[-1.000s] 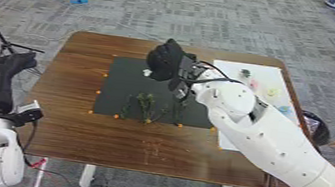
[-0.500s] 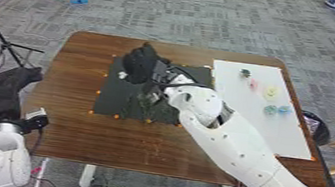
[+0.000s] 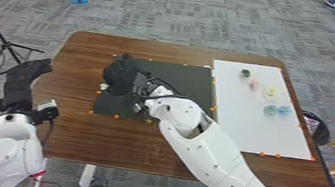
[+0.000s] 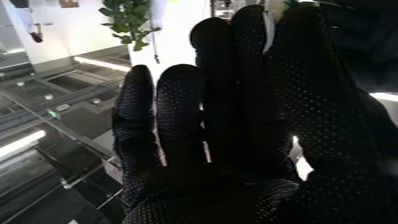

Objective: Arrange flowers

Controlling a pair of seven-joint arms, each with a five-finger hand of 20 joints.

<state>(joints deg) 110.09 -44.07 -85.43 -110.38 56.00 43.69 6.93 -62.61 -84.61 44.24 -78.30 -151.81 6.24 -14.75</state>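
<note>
Several blooms (image 3: pixel 271 92) on white sheet (image 3: pixel 245 125), dark mat (image 3: pixel 190 81) part-hidden by right hand (image 3: pixel 124 75), white thing (image 3: pixel 104 86) in its pinch.

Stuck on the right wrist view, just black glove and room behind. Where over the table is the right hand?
Observer: The right hand is above the left part of the dark mat.

Operator: Anything pale near it on that side?

Observer: Yes, a small white thing by the hand's left side; too small to say what it is.

Operator: And what's waiting on the right?

Observer: Small green, pink, yellow and blue pieces lie on the far half of the white sheet.
</note>
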